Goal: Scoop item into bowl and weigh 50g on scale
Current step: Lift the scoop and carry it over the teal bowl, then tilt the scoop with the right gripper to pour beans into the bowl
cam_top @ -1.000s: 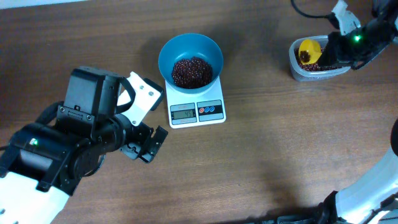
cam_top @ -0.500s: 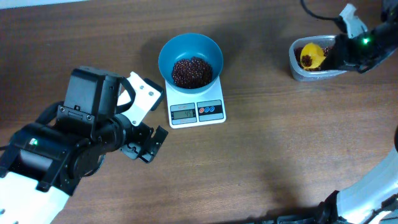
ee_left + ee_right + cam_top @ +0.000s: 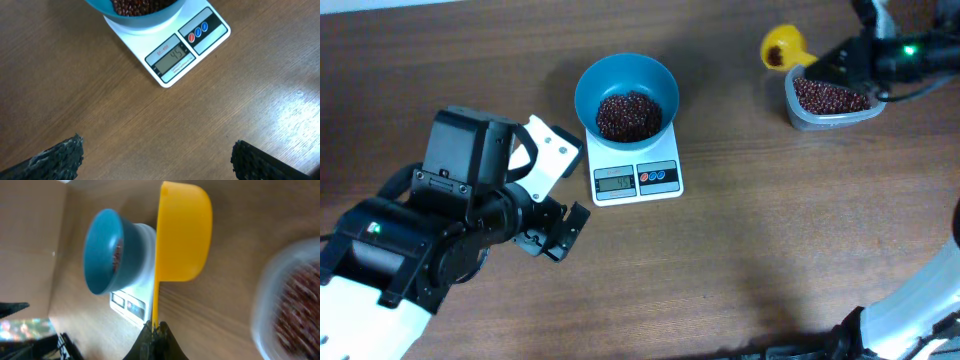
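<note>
- teal bowl is sitting on the back of the white scale, and it's wider than the scale so it hangs over the sides
- beans make a loose dark red-brown pile in the bottom of the bowl
- from the left wrist view the scale's display looks like it reads 45, with the red and blue buttons right beside it
- right gripper is pinched tight on the thin handle of the yellow scoop
- scoop is up in the air between the bowl and the clear tub, just left of the tub; there are some beans in it
- the tub has plenty more beans in it
- left gripper is spread wide with nothing in it, well above the wooden table just in front of the scale
</note>
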{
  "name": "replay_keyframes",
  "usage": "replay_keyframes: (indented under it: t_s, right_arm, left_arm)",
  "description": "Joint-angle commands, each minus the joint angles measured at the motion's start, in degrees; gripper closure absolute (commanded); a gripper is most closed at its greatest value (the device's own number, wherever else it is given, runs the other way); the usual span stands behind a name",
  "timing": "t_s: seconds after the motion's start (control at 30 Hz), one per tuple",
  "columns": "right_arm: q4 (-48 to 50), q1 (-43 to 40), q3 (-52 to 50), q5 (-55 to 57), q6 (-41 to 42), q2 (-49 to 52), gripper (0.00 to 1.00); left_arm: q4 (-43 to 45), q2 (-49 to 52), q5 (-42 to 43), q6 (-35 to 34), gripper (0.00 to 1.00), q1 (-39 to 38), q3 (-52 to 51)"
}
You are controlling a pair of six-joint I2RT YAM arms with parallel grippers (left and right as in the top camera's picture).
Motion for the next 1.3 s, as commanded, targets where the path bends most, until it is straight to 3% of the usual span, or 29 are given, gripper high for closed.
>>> replay_keyframes:
  t_s: [0.0,0.2,0.57,0.67,0.8,0.9,1.0,1.27]
  right_arm:
    - [8.2,7.4,-0.1,-4.4,9.0,0.2,0.96]
    - [24.3,21.5,-0.1,-4.3,8.2,0.2,0.96]
    - [20.9,23.3,-0.1,-5.2,5.6,-0.3,0.96]
    - [13.6,23.4,-0.1,-4.7,-5.5,-2.6,0.96]
    - [11.0,24.1,-0.1,3.0,-14.0,-2.6,0.96]
    - [11.1,26.2,-0.1,3.5,-14.0,-2.6,0.96]
    - [11.4,28.7,-0.1,14.7,-16.4,-2.6,0.96]
    - [14.3,31.7,0.1,19.7,-18.8,-6.4,0.96]
  left_arm:
    - [-0.1,0.1,0.6,0.9,0.02,0.2,-0.2]
    - [-0.1,0.1,0.6,0.9,0.02,0.2,-0.2]
    - [-0.1,0.1,0.6,0.9,0.01,0.2,-0.2]
    - [-0.1,0.1,0.6,0.9,0.01,0.2,-0.2]
    - [-0.1,0.1,0.6,0.9,0.02,0.2,-0.2]
    - [-0.1,0.1,0.6,0.9,0.02,0.2,-0.2]
    - [-0.1,0.1,0.6,0.9,0.02,0.2,-0.2]
    - [-0.1,0.1,0.6,0.9,0.02,0.2,-0.2]
